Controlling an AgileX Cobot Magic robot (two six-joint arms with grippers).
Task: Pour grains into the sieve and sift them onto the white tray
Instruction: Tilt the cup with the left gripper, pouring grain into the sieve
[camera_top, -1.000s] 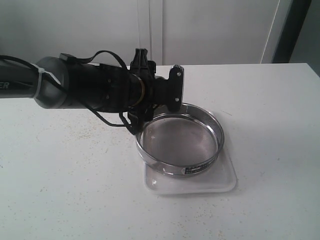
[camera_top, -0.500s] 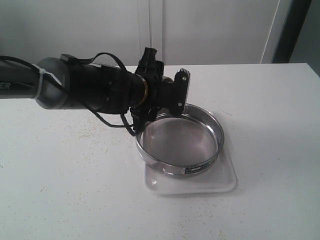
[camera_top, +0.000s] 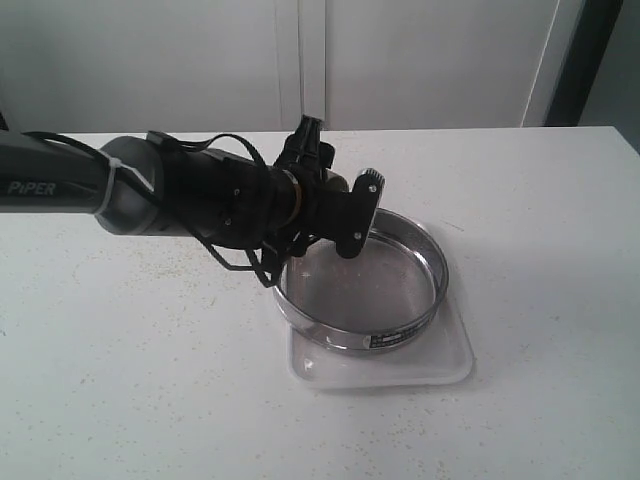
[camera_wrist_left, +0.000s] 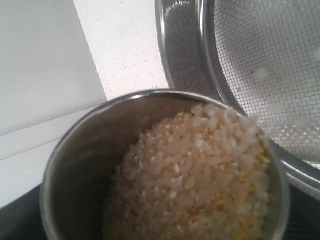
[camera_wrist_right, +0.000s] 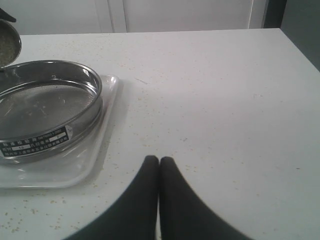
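Reading "PIPER" on arm (camera_top: 60, 186), claw (camera_top: 347, 216) gripping cup (camera_wrist_left: 85, 160) of grains (camera_wrist_left: 200, 185), sieve (camera_top: 362, 285) label (camera_top: 393, 340) illegible

White letters spelling "PIPER" stand on the left arm's dark link (camera_top: 50, 178), well to the left of the sieve (camera_top: 320, 330) in the exterior view. On the outer wall of the sieve's rim is a small label (camera_wrist_right: 35, 144). Its dark printed lines are too small to read.

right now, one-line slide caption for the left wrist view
Small steel cup of whitish and yellow grains at the rim of the round wire-mesh steel sieve.
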